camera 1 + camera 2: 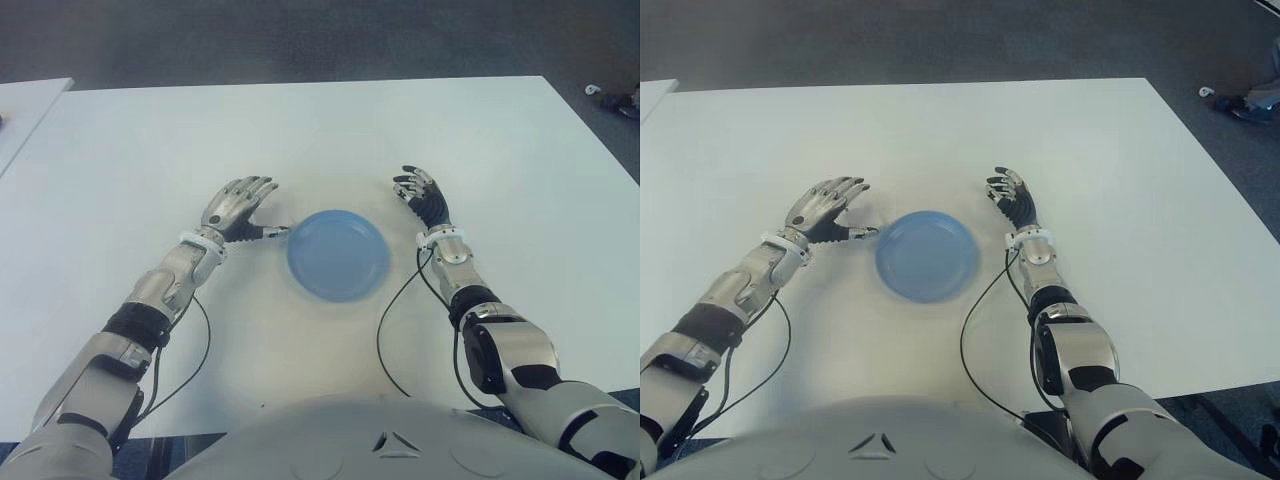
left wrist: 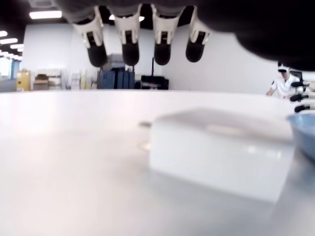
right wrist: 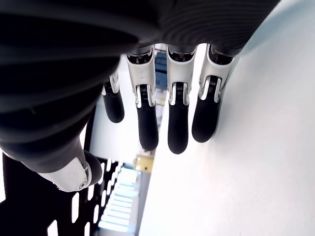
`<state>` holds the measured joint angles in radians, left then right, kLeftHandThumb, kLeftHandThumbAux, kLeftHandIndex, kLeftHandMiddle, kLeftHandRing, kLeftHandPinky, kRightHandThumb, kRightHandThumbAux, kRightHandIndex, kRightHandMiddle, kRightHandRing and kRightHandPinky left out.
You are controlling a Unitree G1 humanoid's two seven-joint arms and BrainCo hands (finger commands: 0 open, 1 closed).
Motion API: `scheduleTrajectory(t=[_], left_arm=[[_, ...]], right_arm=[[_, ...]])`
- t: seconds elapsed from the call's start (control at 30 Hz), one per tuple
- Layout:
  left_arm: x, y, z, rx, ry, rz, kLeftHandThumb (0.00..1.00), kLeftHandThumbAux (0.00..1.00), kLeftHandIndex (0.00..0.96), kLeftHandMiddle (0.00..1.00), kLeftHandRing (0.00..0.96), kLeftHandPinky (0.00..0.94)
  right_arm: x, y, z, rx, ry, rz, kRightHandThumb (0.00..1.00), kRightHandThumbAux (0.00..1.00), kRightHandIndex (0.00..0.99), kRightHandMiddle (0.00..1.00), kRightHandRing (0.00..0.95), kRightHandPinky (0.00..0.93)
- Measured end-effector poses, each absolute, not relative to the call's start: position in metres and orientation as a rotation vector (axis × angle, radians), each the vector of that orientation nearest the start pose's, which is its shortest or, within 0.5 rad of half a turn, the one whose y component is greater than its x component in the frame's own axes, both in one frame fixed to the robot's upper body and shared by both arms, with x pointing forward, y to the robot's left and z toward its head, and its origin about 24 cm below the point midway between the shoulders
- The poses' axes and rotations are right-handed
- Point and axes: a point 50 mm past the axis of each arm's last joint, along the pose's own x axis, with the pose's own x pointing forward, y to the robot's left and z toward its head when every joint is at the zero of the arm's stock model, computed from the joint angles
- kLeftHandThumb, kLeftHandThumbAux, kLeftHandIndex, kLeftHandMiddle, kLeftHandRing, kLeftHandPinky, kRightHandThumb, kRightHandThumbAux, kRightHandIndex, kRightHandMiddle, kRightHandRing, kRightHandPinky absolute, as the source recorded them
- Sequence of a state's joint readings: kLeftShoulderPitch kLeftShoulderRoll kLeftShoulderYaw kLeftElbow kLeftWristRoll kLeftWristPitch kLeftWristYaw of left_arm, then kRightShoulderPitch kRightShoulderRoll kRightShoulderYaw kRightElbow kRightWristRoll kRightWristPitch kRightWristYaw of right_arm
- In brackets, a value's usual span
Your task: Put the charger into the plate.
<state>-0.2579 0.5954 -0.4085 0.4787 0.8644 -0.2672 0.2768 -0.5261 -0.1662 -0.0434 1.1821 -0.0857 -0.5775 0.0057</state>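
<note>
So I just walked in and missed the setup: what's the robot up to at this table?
It is about to move a white charger into the blue plate in the middle of the white table. The left robot hand hovers open over the charger, just left of the plate, with nothing grasped yet. The right robot hand shows on the plate's right side, open and empty. The plate holds nothing so far.
</note>
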Motion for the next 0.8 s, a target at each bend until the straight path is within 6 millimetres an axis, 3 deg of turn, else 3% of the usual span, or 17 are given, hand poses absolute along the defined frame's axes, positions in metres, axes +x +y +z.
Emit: scheduleTrajectory(t=[0.8], left_arm=[[0.276, 0.213, -0.009, 1.472, -0.089, -0.405, 0.261, 0.153, 0.000, 0.000, 0.000, 0.000]], right_arm=[[0.315, -0.179, -0.012, -0.232, 0.088, 0.068, 0.000, 0.655, 0.175, 0.333, 0.333, 0.315]])
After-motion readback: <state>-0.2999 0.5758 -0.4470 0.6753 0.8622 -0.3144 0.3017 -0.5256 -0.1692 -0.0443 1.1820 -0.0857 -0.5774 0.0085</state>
